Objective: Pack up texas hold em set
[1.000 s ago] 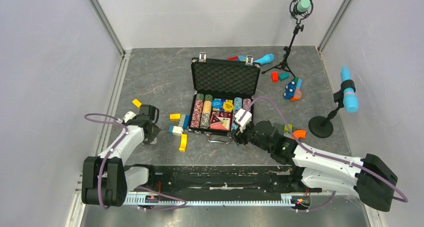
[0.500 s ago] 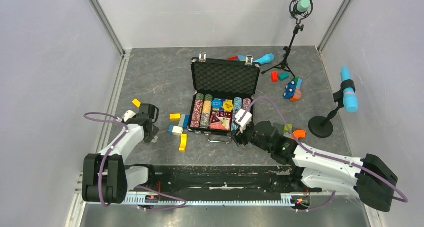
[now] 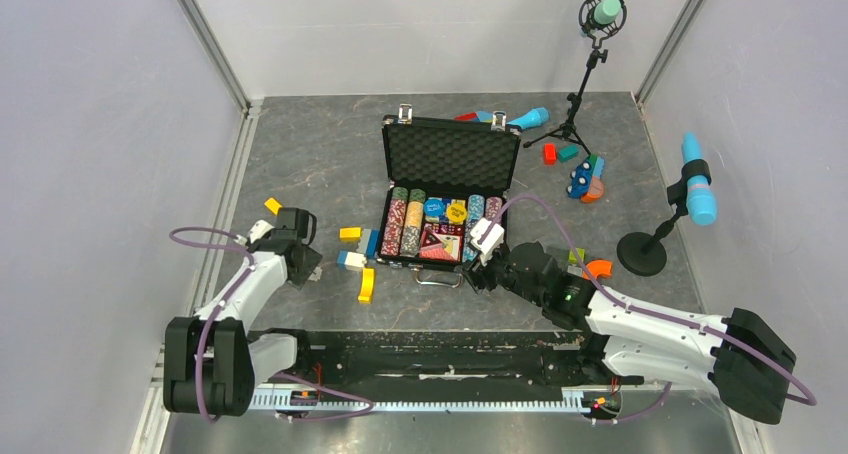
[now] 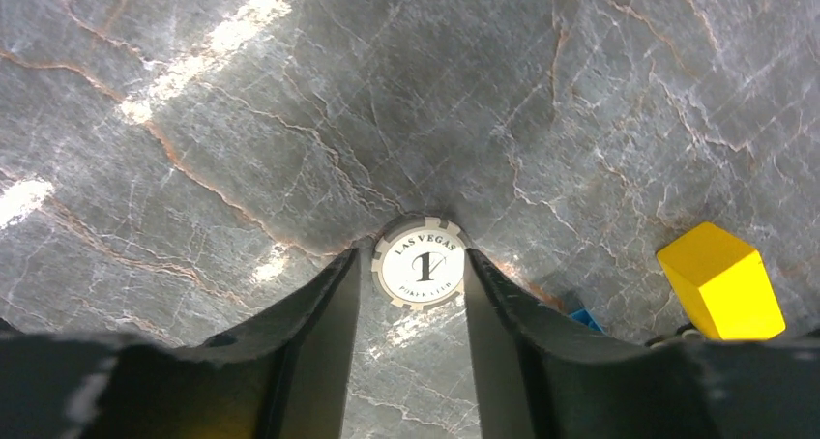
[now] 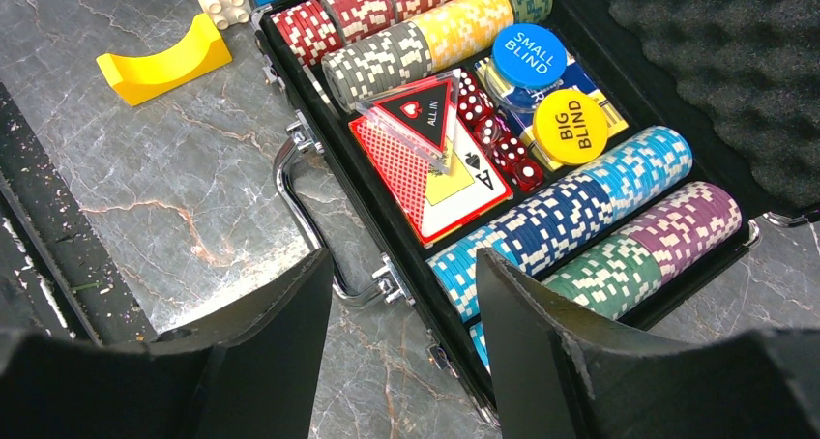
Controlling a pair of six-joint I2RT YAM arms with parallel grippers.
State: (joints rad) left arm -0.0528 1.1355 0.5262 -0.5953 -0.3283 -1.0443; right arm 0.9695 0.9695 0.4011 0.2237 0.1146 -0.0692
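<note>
The black briefcase (image 3: 447, 154) lies open mid-table with its foam lid up. Rows of poker chips (image 5: 566, 207), a card deck (image 5: 430, 183), red dice and the "SMALL BLIND" (image 5: 529, 55) and "BIG BLIND" (image 5: 571, 127) buttons fill it. My left gripper (image 3: 300, 261) is far left, low over the table; in its wrist view (image 4: 414, 265) the open fingertips are either side of a white "LAS VEGAS 1" poker chip (image 4: 422, 263). My right gripper (image 3: 481, 264) is open and empty over the case's near right corner, beside the silver handle (image 5: 307, 221).
Toy blocks lie left of the case: a yellow arch (image 5: 164, 67), a white and blue one (image 3: 351, 259), and a yellow block (image 4: 720, 281) by my left gripper. More blocks (image 3: 585, 179) and microphones on stands (image 3: 690, 189) are at the right.
My left gripper has shifted slightly away from the near edge. The right arm and the case have not moved.
</note>
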